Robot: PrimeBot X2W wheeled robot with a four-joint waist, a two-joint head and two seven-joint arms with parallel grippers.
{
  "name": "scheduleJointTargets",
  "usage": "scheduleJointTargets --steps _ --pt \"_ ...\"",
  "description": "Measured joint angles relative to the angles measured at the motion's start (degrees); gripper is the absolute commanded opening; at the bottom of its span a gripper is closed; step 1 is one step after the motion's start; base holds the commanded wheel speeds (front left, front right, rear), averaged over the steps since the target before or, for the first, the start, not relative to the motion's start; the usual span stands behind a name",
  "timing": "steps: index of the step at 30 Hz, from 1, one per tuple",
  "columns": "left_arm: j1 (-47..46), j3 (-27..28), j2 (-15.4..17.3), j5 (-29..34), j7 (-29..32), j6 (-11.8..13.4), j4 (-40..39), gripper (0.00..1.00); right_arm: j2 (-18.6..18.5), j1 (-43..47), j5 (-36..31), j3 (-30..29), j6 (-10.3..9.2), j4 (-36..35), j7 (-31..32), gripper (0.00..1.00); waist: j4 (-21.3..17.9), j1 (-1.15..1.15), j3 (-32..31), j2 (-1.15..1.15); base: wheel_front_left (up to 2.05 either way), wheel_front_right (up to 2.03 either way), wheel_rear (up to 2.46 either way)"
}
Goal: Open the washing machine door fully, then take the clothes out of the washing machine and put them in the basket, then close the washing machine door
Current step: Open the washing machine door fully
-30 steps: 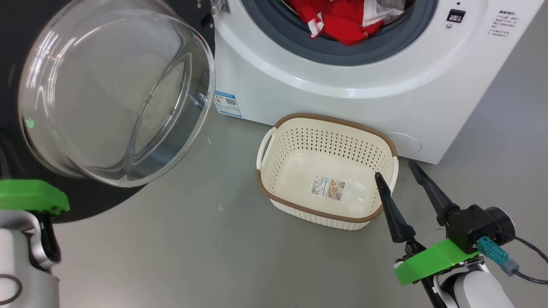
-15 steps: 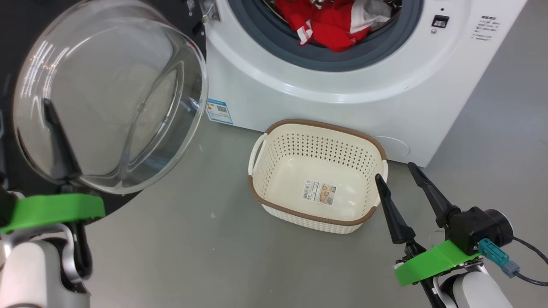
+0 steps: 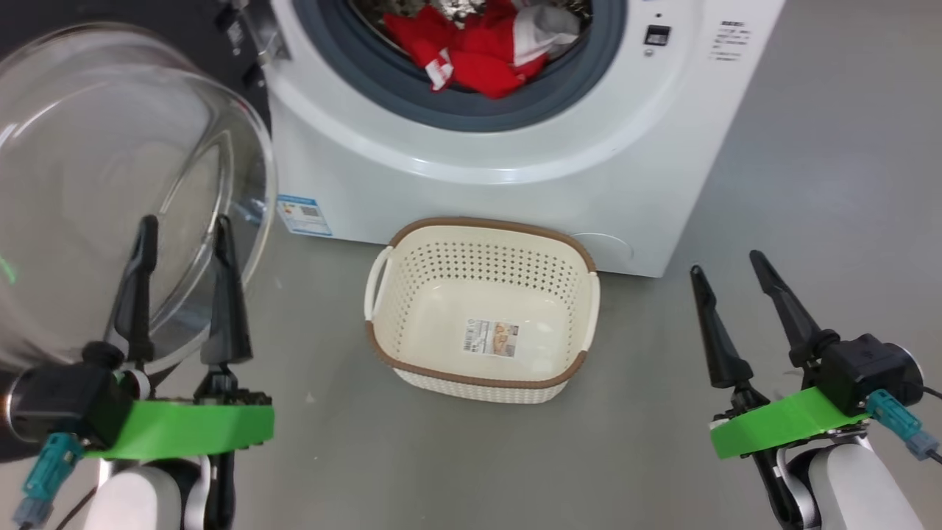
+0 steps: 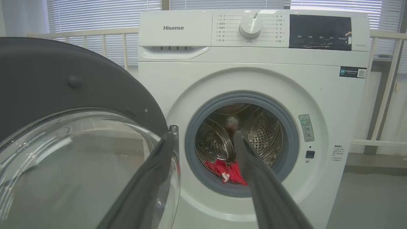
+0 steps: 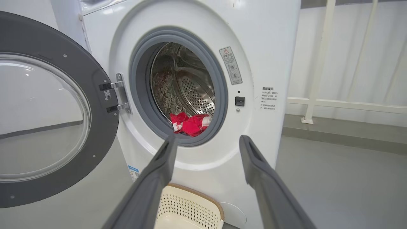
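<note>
left gripper (image 3: 184,228): back off the washing machine door (image 3: 88,147), fingers now spread, empty
right gripper (image 3: 725,263): fingers spread as before

Grey letters reading "Hisense" are showing on the top panel (image 4: 175,35) of the big white front-loading washing machine (image 4: 254,79), above and left of the left pincer (image 4: 204,135). The small blue-bordered label sticker (image 3: 303,215) beyond that pincer, the barcode sticker (image 3: 491,337) on the cream perforated plastic basket's (image 3: 486,223) floor and the triangle-marked warning sticker (image 5: 230,65) are carrying print too small to read.
</note>
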Motion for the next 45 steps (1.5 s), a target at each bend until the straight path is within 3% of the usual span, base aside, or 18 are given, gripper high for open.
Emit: scheduleJointTargets --steps 10,20,45 --pt "4.02 -0.96 -0.03 -2.55 0.47 -1.13 -0.16 1.0 0.05 0.0 -0.09 -4.67 0.0 -2.19 -0.46 1.0 -6.74 0.0 -0.17 0.0 0.0 0.0 0.0" --pt "8.43 -1.55 0.51 -2.71 0.12 -1.68 0.19 1.0 0.11 0.81 -0.1 -5.54 0.0 -5.12 -0.46 1.0 -12.71 0.0 -1.04 0.0 0.0 0.0 0.0" --pt "17.82 -3.59 2.75 -0.89 -1.43 -2.18 -0.24 1.0 0.41 9.54 -0.07 -4.36 0.0 -8.62 -0.46 1.0 -17.78 0.0 -6.85 0.0 0.0 0.0 0.0"
